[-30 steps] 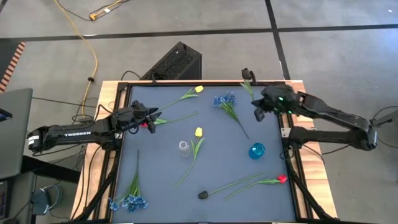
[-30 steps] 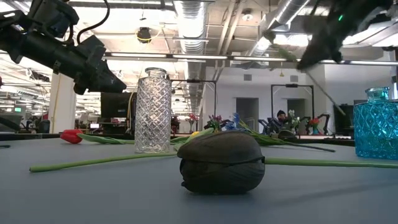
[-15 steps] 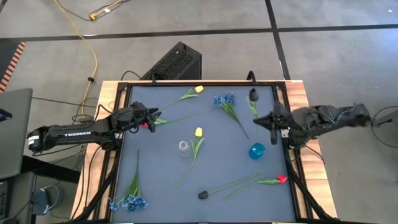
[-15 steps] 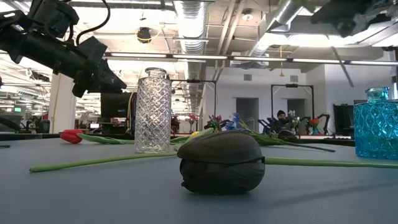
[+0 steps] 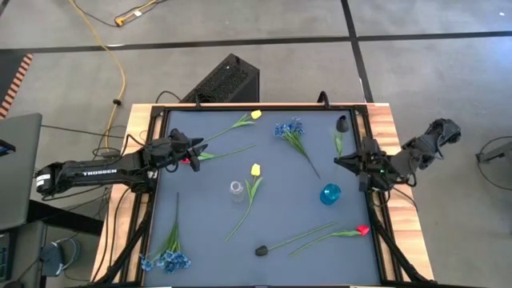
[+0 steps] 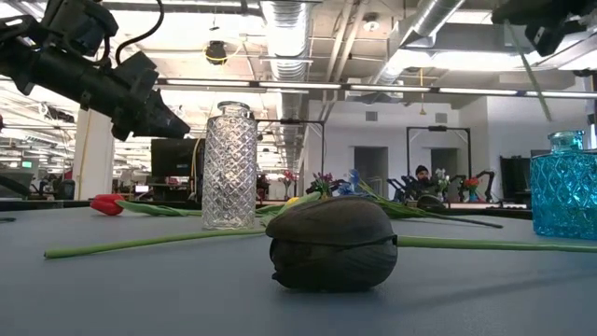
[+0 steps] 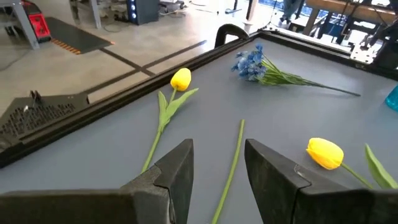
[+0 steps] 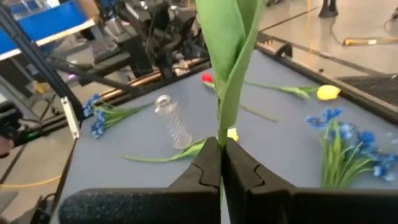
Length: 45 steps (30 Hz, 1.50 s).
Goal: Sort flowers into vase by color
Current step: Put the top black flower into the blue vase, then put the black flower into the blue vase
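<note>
My right gripper [image 5: 345,159] [image 8: 221,157] hangs over the table's right edge, shut on a dark-headed flower [image 5: 342,124] with a broad green leaf. My left gripper [image 5: 197,150] [image 7: 217,155] hovers open at the left side, above the stem [image 7: 231,163] of a red tulip [image 5: 186,160] that lies flat on the mat. A clear glass vase [image 5: 237,190] and a blue vase [image 5: 330,194] stand upright mid-table. Yellow tulips [image 5: 256,114] [image 5: 255,170], blue bunches [image 5: 290,128] [image 5: 164,258], another red tulip [image 5: 362,230] and a dark tulip [image 5: 260,250] lie on the mat. My right gripper pinches the flower's green stem and leaf [image 8: 225,124] between its two shut fingers. The fingers come about level from the table's right side and lie across the stem. The flower is lifted clear of the table, its dark head [image 5: 342,122] toward the far edge.
A raised black frame [image 5: 264,108] borders the dark mat. In the low view the dark tulip head [image 6: 331,243] fills the foreground, with the clear vase [image 6: 229,166] behind it and the blue vase [image 6: 564,187] at the right. A black box [image 5: 228,80] sits beyond the far edge.
My right gripper, still shut on the dark-headed flower, has swung from the far right part of the table toward the right and near edges and has turned. The flower head has come from the far frame to over the mat's right side.
</note>
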Motion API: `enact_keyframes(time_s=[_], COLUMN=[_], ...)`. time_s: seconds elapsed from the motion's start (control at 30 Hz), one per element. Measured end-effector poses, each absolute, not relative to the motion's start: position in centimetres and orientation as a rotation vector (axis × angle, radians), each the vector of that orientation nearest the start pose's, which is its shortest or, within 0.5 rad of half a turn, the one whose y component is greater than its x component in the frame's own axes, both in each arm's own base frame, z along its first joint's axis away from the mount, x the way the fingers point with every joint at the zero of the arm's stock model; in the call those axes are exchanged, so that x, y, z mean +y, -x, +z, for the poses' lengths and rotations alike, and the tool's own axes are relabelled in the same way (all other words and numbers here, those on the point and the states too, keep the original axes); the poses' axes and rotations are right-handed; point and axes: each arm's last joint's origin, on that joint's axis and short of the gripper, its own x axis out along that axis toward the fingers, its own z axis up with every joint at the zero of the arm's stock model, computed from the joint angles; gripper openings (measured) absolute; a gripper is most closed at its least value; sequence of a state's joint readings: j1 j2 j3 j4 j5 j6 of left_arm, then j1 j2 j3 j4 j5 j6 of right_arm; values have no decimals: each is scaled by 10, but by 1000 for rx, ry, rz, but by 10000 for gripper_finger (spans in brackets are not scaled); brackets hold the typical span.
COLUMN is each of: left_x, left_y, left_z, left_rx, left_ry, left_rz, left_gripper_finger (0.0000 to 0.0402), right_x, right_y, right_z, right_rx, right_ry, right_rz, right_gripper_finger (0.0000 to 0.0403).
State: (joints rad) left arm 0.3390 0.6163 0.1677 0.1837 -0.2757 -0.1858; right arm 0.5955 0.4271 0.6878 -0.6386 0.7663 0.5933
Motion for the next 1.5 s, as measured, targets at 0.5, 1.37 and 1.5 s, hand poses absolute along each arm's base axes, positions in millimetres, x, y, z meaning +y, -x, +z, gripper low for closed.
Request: enact_keyframes(time_s=[0.5,1.37,1.5], left_x=[55,55,55], left_y=[-133,-133,-133], left_z=[179,179,179], left_rx=[210,213,213], left_ry=[187,181,181], left_rz=[635,634,634], left_gripper_finger=[132,132,132], right_x=[30,40,40], right_y=[-80,-84,-81], right_z=[282,274,291], right_rx=[320,454,447], right_ry=[-373,-583,-705], right_rz=[-336,-174,-119], right_gripper_finger=[26,200,211])
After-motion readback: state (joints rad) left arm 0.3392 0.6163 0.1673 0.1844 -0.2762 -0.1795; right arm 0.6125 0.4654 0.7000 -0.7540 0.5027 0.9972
